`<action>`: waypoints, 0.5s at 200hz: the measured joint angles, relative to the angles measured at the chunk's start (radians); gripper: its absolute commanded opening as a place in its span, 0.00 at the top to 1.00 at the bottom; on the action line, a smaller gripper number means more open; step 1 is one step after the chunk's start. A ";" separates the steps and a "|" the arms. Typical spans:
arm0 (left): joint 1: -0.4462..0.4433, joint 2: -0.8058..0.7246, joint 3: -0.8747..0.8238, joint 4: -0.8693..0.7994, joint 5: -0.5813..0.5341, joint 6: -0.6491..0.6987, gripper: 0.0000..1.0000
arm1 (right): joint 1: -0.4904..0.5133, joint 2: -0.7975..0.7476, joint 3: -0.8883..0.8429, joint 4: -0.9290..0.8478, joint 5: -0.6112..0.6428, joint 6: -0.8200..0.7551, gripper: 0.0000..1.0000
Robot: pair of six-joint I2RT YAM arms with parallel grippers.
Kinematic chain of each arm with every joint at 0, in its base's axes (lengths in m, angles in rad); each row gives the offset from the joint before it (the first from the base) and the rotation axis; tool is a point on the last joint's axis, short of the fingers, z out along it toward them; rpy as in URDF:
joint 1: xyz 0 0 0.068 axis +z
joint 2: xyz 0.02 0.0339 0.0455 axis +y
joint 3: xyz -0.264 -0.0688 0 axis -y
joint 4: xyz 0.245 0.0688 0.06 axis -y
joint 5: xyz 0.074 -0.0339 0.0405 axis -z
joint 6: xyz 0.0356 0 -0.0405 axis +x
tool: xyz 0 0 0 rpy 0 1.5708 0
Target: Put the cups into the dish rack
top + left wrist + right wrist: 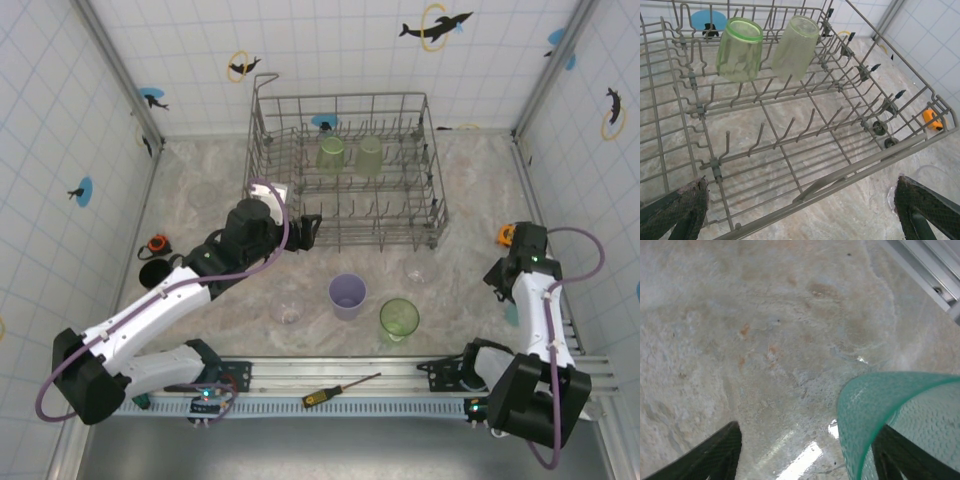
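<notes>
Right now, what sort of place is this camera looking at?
Probably a robot test cell staged as a dishwashing station, not a real kitchen: a wire dish rack on a marble-look table, tiled walls with dolphin stickers, and an aluminium rail bearing a left arm and a right arm.

Probably a lab test cell: dolphin-stickered tile walls, marbled tabletop, aluminium mounting rail.

Front rows of dish rack free; 2 green cups occupy back row.
</notes>
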 measured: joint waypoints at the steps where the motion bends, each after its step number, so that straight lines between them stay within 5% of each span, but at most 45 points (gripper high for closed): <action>1: 0.000 0.000 0.000 0.000 0.000 0.000 0.02 | 0.000 0.000 -0.001 0.000 0.000 -0.002 0.34; 36: 0.000 0.016 0.000 -0.002 0.000 -0.014 0.02 | -0.005 0.000 -0.008 0.020 -0.026 -0.011 0.52; 92: 0.000 0.041 0.000 -0.007 0.000 -0.021 0.02 | -0.006 0.017 -0.049 0.043 -0.044 -0.007 1.00; 100: 0.000 0.044 0.000 -0.008 0.000 -0.021 0.02 | -0.006 0.019 -0.049 0.049 -0.038 -0.008 1.00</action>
